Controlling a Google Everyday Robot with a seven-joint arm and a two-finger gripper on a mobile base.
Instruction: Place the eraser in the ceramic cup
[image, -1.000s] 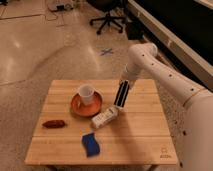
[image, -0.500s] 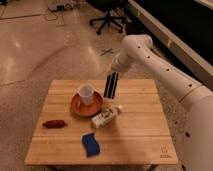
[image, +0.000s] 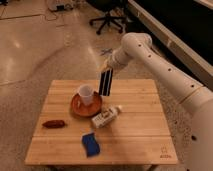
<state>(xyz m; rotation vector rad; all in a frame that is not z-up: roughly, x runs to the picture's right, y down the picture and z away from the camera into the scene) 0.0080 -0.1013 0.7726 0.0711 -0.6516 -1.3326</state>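
My gripper, its fingers black with white stripes, is shut and holds at most something thin. It is held above the table, just right of the ceramic cup. The small white cup stands upright on the orange-brown saucer at the table's left centre. The gripper's lower end is well above the cup's rim and apart from it.
A white bottle lies on its side just right of the saucer. A blue sponge lies near the front edge. A reddish-brown object lies at the left. An office chair stands on the floor behind the wooden table.
My gripper has moved leftward and a little back, from over the bottle to just beside the cup. Nothing on the table has moved.
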